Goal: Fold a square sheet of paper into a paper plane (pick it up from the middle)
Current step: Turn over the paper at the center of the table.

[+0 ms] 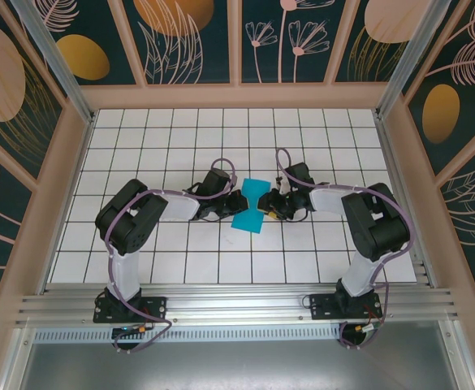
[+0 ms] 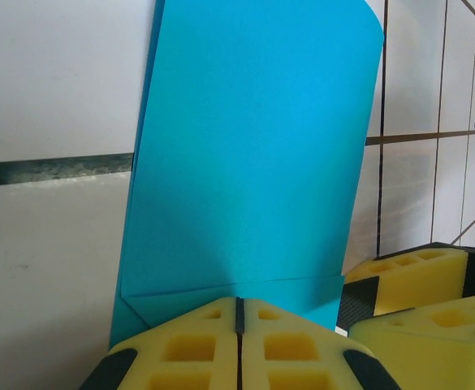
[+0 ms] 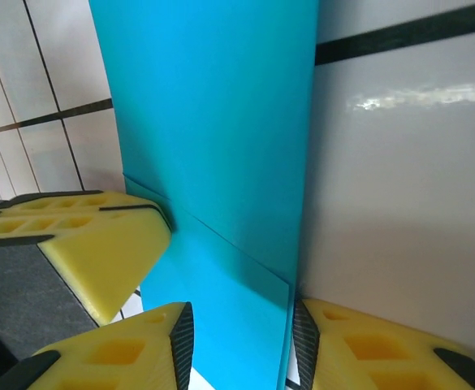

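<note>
Our left gripper [image 2: 239,315] has its yellow foam pads pressed flat together. The lower edge of the teal sheet of paper [image 2: 245,146] runs straight into the seam between them, so we read it as pinched on that edge, just below a shallow folded flap. Our right gripper [image 3: 243,329] stands with its jaws parted; the paper passes through the gap, one edge meeting the inner face of a pad, and we cannot tell whether either pad actually bears on it. From above, the two grippers face each other across the sheet, which sits between the wrists near the middle of the white gridded table [image 1: 180,130]. From that height we cannot say whether it rests on the tiles or is lifted. The sheet already carries at least one crease, and a second layer shows along one side. We judge it to be very light, limp and easily bent: it should sag or curl wherever it is unsupported, slide readily on the smooth tiles, and take a lasting wrinkle from any stray squeeze. Its matte face ought to give the foam decent purchase. The sensible hold, we think, is a flat pinch on an edge or along the centre line, close to the intended crease, with the other gripper steadying the opposite side so the layers do not shift.
</note>
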{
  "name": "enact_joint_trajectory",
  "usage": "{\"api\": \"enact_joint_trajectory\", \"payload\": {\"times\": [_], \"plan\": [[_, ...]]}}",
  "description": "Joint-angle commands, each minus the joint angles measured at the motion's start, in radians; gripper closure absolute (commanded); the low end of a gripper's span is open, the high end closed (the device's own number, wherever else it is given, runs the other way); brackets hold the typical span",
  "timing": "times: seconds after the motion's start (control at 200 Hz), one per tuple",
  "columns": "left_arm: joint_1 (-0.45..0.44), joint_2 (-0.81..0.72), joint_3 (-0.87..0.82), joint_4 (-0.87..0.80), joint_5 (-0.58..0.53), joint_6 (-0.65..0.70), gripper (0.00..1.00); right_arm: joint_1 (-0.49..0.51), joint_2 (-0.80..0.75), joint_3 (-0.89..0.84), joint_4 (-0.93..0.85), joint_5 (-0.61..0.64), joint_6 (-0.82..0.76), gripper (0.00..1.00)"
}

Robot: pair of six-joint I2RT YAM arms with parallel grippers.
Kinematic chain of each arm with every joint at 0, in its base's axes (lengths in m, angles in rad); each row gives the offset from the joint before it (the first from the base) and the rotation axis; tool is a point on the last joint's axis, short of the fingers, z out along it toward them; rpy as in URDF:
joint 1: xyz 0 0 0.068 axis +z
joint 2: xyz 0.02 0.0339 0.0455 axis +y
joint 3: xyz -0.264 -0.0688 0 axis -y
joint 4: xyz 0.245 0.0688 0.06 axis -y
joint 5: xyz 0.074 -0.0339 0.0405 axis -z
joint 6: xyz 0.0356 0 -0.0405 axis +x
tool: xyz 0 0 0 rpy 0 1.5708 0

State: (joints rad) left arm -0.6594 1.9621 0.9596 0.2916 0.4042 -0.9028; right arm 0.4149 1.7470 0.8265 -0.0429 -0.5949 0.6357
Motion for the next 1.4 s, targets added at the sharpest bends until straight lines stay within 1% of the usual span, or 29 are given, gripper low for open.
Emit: {"api": "enact_joint_trajectory", "payload": {"times": [0.0,0.315,0.721,0.806,0.911,1.096,1.146,1.171,1.201,1.296,1.356,1.396], "plan": [[0.003,-0.032,0.008,-0.047,0.004,0.022,0.91,-0.002,0.014,-0.019,0.06,-0.048,0.02,0.6],[0.003,-0.046,0.007,-0.049,-0.003,0.022,0.89,-0.002,-0.009,-0.037,0.12,-0.084,0.026,0.6],[0.003,-0.061,0.006,-0.039,-0.025,0.004,0.87,-0.001,-0.02,-0.118,0.287,-0.178,0.038,0.63],[0.003,-0.068,0.005,-0.039,-0.031,-0.003,0.86,-0.001,-0.017,-0.124,0.299,-0.163,0.035,0.65],[0.003,-0.073,0.007,-0.033,-0.043,-0.015,0.86,0.0,-0.021,-0.136,0.33,-0.181,0.032,0.68],[0.003,-0.093,0.003,-0.036,-0.076,-0.03,0.82,-0.001,-0.034,-0.145,0.337,-0.182,0.025,0.76],[0.003,-0.11,-0.006,-0.032,-0.09,-0.03,0.8,-0.001,-0.037,-0.144,0.332,-0.179,0.021,0.78],[0.003,-0.117,-0.011,-0.03,-0.097,-0.031,0.77,-0.001,-0.04,-0.143,0.329,-0.178,0.021,0.79],[0.003,-0.127,-0.019,-0.027,-0.109,-0.032,0.75,-0.001,-0.041,-0.139,0.322,-0.18,0.021,0.8],[0.003,-0.169,-0.061,0.008,-0.147,-0.043,0.75,-0.001,-0.055,-0.112,0.269,-0.167,0.005,0.85],[0.003,-0.206,-0.09,0.033,-0.176,-0.051,0.73,0.0,-0.075,-0.087,0.213,-0.145,-0.014,0.87],[0.003,-0.229,-0.099,0.034,-0.2,-0.049,0.73,0.0,-0.092,-0.071,0.171,-0.126,-0.031,0.91]]}}
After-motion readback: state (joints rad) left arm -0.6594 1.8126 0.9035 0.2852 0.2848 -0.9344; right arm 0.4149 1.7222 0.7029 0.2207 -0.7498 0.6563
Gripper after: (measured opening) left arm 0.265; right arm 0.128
